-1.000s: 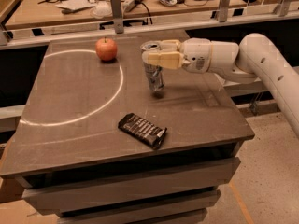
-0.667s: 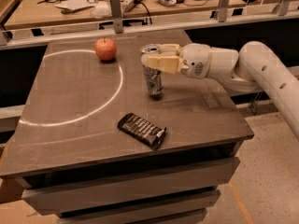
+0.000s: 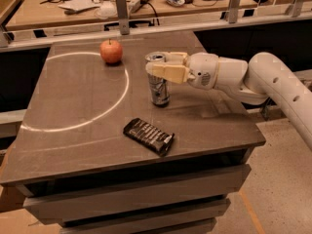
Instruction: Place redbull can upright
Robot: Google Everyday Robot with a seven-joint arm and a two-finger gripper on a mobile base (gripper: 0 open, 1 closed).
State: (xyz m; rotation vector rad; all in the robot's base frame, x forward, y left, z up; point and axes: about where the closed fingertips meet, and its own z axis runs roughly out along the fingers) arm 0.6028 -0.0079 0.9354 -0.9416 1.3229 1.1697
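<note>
Camera view: a grey-brown square tabletop (image 3: 73,96) carries a thin white chalk-like arc (image 3: 126,87) that curves across its surface well to the left of the jaws. A round red apple (image 3: 111,51) sits on the far side of that arc, left of the jaws and a little beyond them, apart from everything else. A flat black snack-bar wrapper with pale print (image 3: 148,136) lies slantwise on the table on the near side of the jaws and below them, well apart from the can. The slim silver-and-blue metal redbull can (image 3: 159,89) stands upright on the table with its base on the wood. Its upper part is between the jaws and its shiny round top shows just above the near finger. The cream-coloured two-finger gripper (image 3: 157,63) reaches in level from the right, jaws opening on either side of the can near its rim. Behind the jaws to the right, the thick white jointed arm (image 3: 273,82) runs off toward the frame's right edge.
</note>
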